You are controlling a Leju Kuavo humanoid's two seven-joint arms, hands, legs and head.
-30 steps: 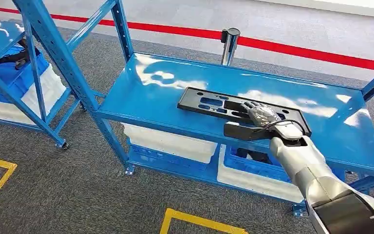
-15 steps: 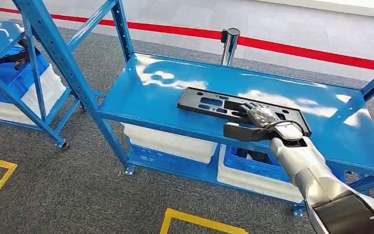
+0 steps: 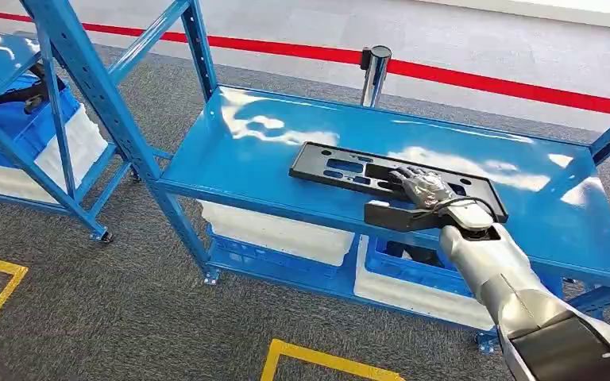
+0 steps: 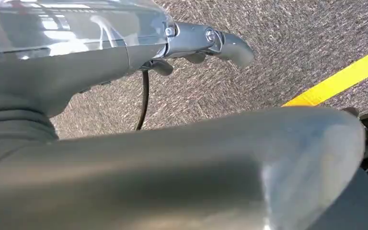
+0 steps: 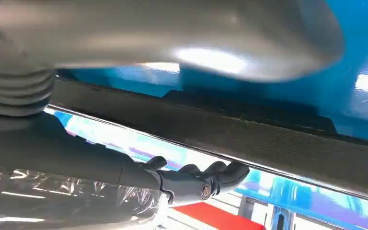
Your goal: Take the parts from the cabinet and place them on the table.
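A long flat black part (image 3: 341,168) with cut-outs lies on the top of the blue shelf (image 3: 238,159), towards its front right. My right hand (image 3: 425,189) lies over the part's near right end. In the right wrist view the part's dark edge (image 5: 249,134) runs between the thick thumb (image 5: 196,38) and the darker fingers (image 5: 206,179), but the hand does not grip it. My left hand (image 4: 124,57) hangs over grey carpet with nothing in it, its fingers apart.
White and blue bins (image 3: 278,234) (image 3: 421,274) sit on the lower shelf. A second blue rack (image 3: 16,103) with bins stands at the left. A metal post (image 3: 374,73) rises behind the shelf, before a red floor line. Yellow tape (image 3: 318,359) marks the carpet.
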